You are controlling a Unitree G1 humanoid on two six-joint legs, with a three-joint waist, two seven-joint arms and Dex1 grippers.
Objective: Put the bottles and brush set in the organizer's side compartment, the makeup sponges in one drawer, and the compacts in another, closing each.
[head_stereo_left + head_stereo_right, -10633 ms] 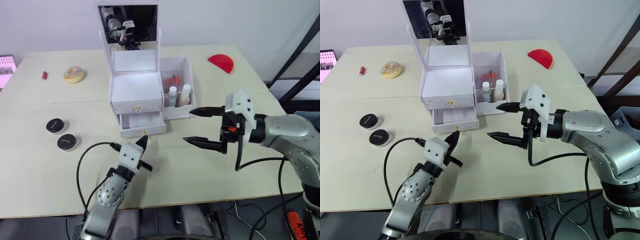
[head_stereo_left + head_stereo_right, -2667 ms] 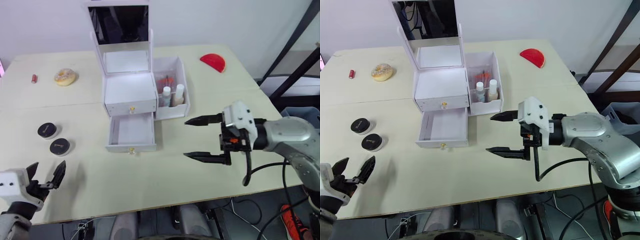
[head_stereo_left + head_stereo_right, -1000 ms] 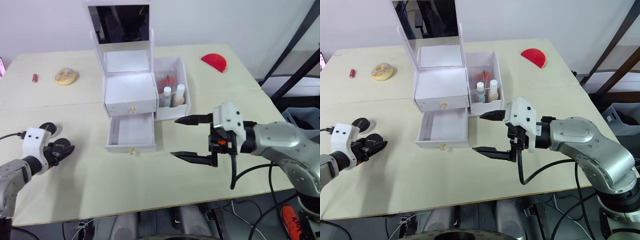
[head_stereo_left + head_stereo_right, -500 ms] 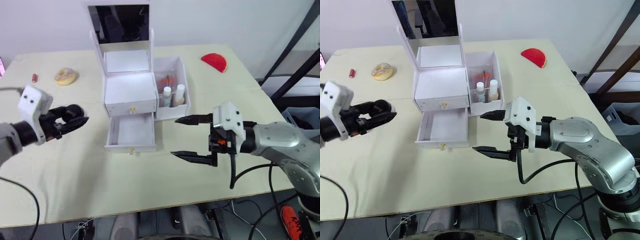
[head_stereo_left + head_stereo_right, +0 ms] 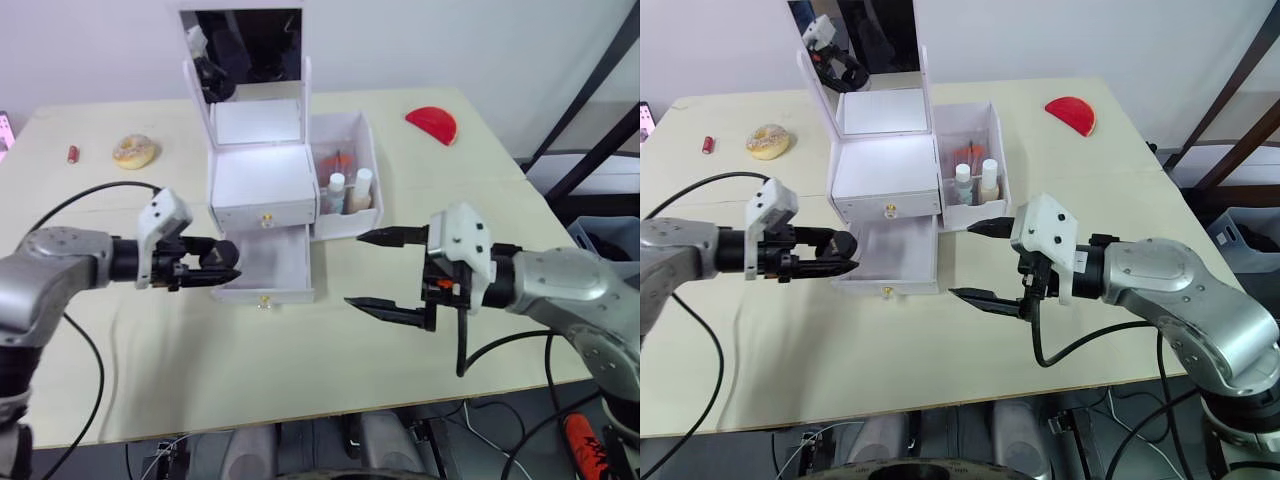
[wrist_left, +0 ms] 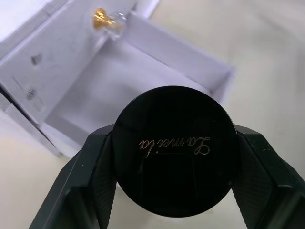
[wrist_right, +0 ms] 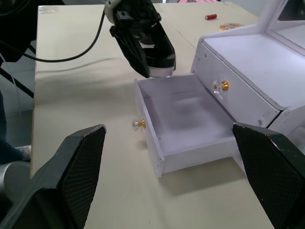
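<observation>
Left wrist view shows the left hand (image 6: pixel 174 157) gripping a black compact (image 6: pixel 175 150) just over the open drawer (image 5: pixel 266 265) of the organizer (image 5: pixel 262 180). Bottles (image 5: pixel 348 190) stand in its side compartment. Right hand (image 5: pixel 385 270), fingers spread and empty, hovers right of the drawer; a doughnut (image 5: pixel 133 151) lies far left of the organizer on the worktop (image 5: pixel 300 360)

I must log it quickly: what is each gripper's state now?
Left gripper: closed on a black compact.
Right gripper: open, holding nothing.
</observation>
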